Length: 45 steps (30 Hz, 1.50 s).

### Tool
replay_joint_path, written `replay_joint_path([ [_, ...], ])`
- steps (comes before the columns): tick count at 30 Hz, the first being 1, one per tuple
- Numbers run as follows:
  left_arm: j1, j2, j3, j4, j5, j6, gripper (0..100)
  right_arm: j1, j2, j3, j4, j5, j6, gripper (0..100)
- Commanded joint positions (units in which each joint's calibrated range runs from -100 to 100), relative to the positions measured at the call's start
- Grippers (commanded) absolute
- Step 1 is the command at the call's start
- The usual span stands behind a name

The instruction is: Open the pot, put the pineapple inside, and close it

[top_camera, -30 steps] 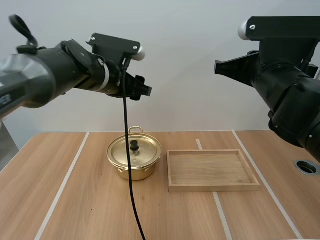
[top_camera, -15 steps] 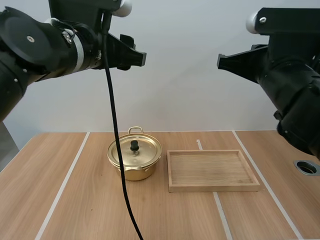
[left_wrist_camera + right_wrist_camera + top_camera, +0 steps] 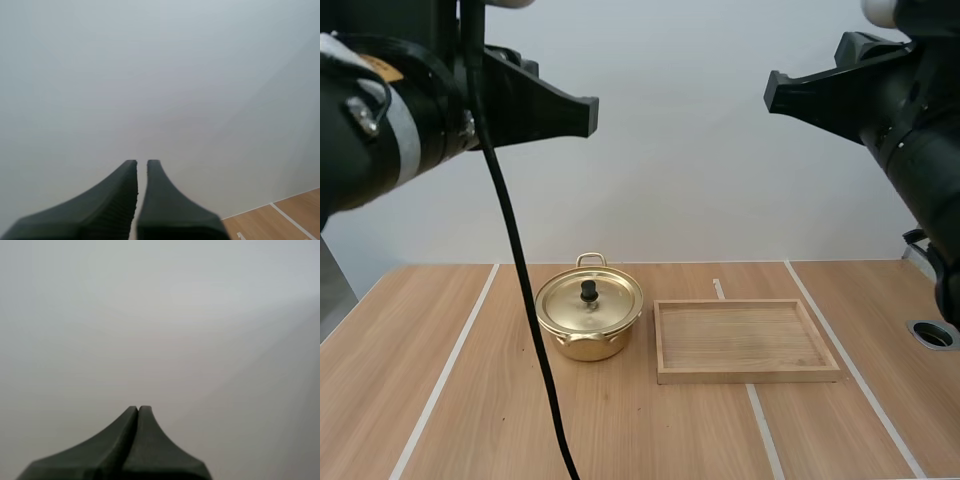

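Brass-gold metal marks the thing you care about: the pot (image 3: 582, 335) stands upright on the tabletop (image 3: 470, 420). Its lid (image 3: 610, 305) sits flat on the rim, so you cannot see what is inside. A black knob (image 3: 589, 291) sticks straight up from the lid's middle. The pot's two loop handles lie on a line running from the arms' side to the far side. One handle (image 3: 590, 260) shows behind the lid and the other (image 3: 578, 343) shows at the near wall.

Just right of the pot, close but not touching it, lies a shallow wooden tray (image 3: 750, 376). Its long axis runs sideways, away from the pot. Inside its low walls you see only its own wood-grain floor.

Both tools hang high above the pot's level, well apart from it. Your left tool (image 3: 142, 163) is up and to the left of the pot, pointing forward. Its fingers (image 3: 117, 192) are drawn together to a thin slit and hold nothing. Your right tool (image 3: 138, 408) is up and to the right of the pot, out past the tray, pointing forward. Its fingers are pressed into one dark wedge, gripping nothing.
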<state>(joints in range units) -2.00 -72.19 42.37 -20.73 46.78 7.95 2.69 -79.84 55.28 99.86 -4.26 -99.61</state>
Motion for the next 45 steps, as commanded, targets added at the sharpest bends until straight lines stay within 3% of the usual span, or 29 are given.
replay_joint_path([
  [1,0.02,-4.01,2.86,2.93,-0.36,-3.45,0,-0.26,-1.75,0.16,0.14,-0.41,-0.39,0],
  [5,0.88,-9.83,6.71,5.17,-0.36,-7.52,0,-0.26,-3.12,1.33,0.14,-0.54,-0.39,0],
  [11,0.87,-18.14,16.22,6.84,-3.21,-9.81,0,-0.26,-5.86,8.05,0.14,-0.93,-0.39,0],
  [18,0.87,-23.02,24.58,18.75,-3.58,-21.53,0,-0.26,-7.18,17.84,0.14,-3.76,-0.39,0],
  [23,0.87,-23.13,28.21,26.08,-2.79,-24.22,0,-0.26,-7.18,24.4,0.14,-3.76,-0.39,0],
  [32,0.87,-23.13,28.23,26.19,-1.17,-24.22,0,-0.26,-7.18,31.53,0.14,-3.98,-0.39,0],
  [45,0.87,-23.13,28.83,26.19,-1.75,-24.22,0,-0.34,-7.18,32.39,0.14,-5.86,-0.39,0],
])
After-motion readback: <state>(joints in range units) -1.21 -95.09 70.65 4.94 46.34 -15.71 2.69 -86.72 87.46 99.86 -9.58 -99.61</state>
